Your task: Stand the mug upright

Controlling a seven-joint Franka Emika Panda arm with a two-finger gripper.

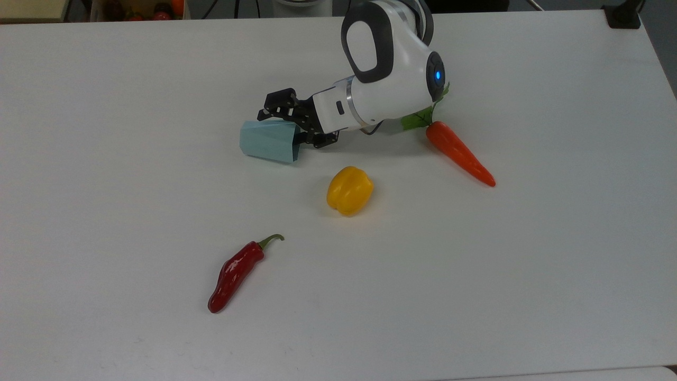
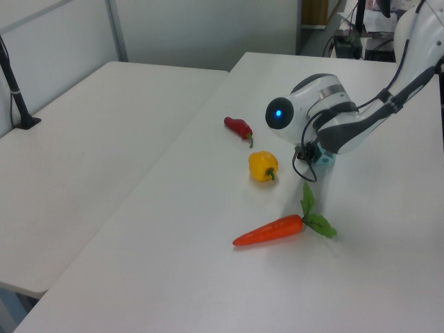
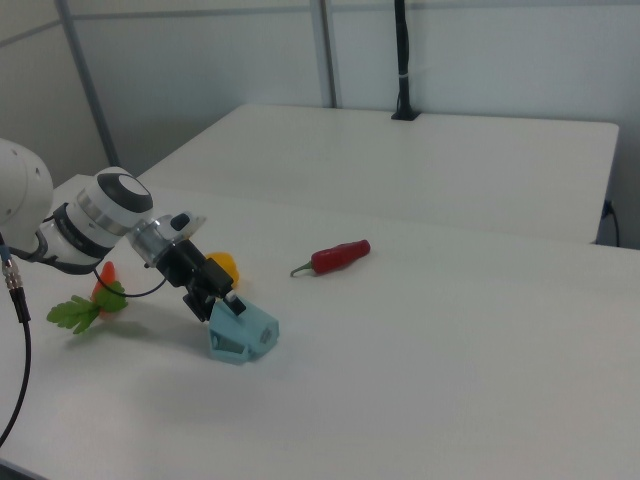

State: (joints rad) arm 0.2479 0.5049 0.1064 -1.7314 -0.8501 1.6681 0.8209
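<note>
Gripper [image 1: 294,124]: black, two-fingered, carried low on the white arm [image 1: 391,63]. It is set at the open mouth of the mug [image 1: 267,140]. Its fingers are seen spread apart, one over the mug's far side in the top view, the other at the rim. The wall is not yet pinched.

Mug: pale blue-green, faceted, tapering. It is laid on its side on the table [image 1: 529,264], with the mouth turned to the top view's right, toward the gripper.

Yellow bell pepper [image 1: 349,190]: placed near the mug, below and to its right in the top view, not touching it.

Carrot [image 1: 459,153]: orange with green leaves, found farther from the mug, on the top view's right. The leaves are partly covered by the arm.

Red chilli [image 1: 235,272]: green-stemmed, set well apart from the mug, toward the lower edge of the top view.

Table: white, matte, flat.

Second table [image 3: 400,160]: white, placed beyond the mug in the right view, with the two tops edge to edge. A black post [image 3: 400,60] is mounted at its far edge.

Room: pale wall panels with metal uprights are noted behind the second table.
</note>
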